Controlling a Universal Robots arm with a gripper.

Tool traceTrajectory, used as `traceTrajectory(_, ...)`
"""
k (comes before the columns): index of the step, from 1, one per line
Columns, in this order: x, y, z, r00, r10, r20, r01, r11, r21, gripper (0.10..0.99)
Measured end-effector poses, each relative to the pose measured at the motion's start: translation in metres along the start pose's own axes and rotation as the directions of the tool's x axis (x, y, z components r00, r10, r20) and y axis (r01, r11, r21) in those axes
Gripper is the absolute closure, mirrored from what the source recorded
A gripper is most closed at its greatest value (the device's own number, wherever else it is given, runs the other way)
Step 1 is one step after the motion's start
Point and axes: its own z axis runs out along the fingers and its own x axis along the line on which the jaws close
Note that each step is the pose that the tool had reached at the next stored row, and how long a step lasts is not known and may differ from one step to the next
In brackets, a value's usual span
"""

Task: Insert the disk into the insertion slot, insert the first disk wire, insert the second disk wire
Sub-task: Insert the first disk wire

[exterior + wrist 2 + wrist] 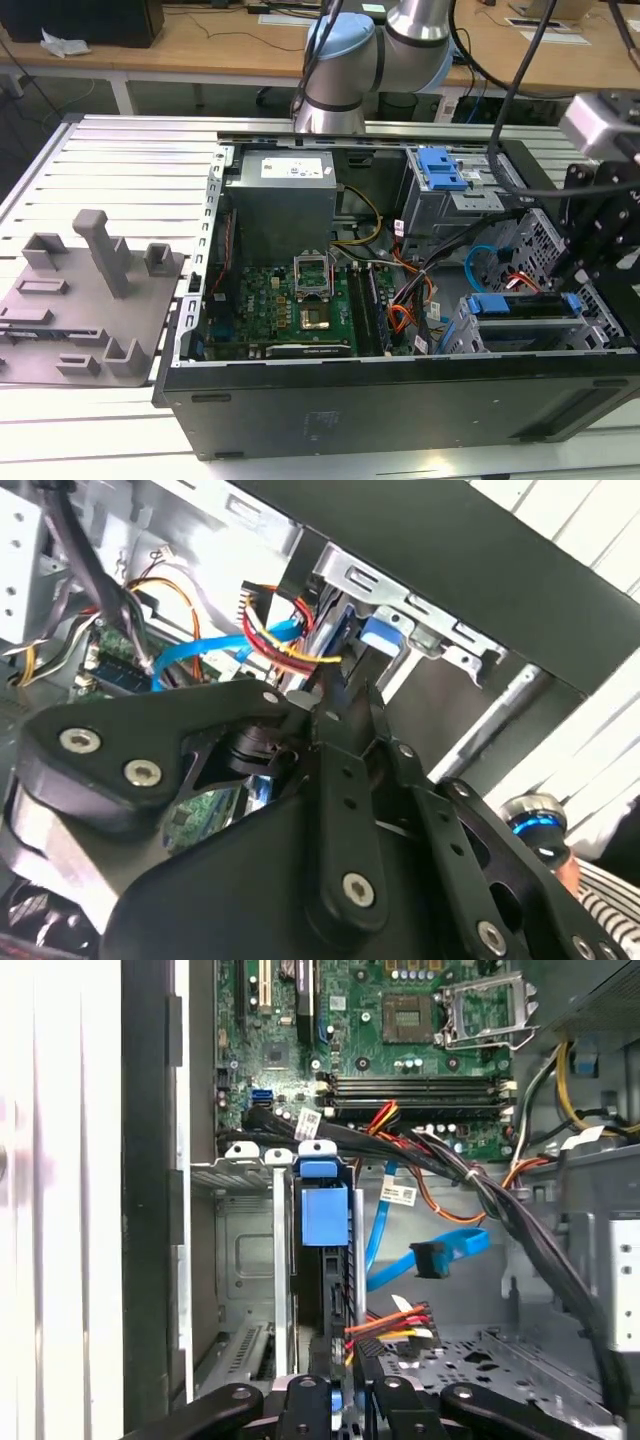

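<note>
Your gripper (pixel 348 1378) is seemingly clamping the first disk wire (pixel 385 1328) at the disk (pixel 325 1215) sitting in the insertion slot (pixel 250 1250) (second disk wire (pixel 430 1257) dangling loose), so you're needing squared plug seating.

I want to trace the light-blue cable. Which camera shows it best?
The first wrist view: the light-blue cable runs in plain sight along its loop, connector end included. The exterior view catches a small curve of it; the second wrist view shows a short stretch beside the red and orange wires.
</note>
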Motion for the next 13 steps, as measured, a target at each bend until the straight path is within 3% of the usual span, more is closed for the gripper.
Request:
traceTrajectory(3, -0.0009, 0.0005, -0.0070, 1.0000, 0.000, 0.0004, 0.000, 1.0000, 0.000, 0.980)
traceTrajectory(5, -0.0009, 0.0021, -0.0074, 1.0000, 0.000, -0.0003, 0.000, 1.0000, 0.001, 0.980)
traceTrajectory(7, -0.0005, 0.0160, -0.0065, 1.0000, 0.000, 0.0001, 0.000, 1.0000, 0.000, 0.980)
traceTrajectory(9, -0.0004, 0.0238, -0.0062, 1.0000, 0.000, 0.0000, 0.000, 1.0000, 0.000, 0.980)
traceTrajectory(13, -0.0003, 0.0244, -0.0061, 1.0000, 0.000, 0.0001, 0.000, 1.0000, 0.000, 0.980)
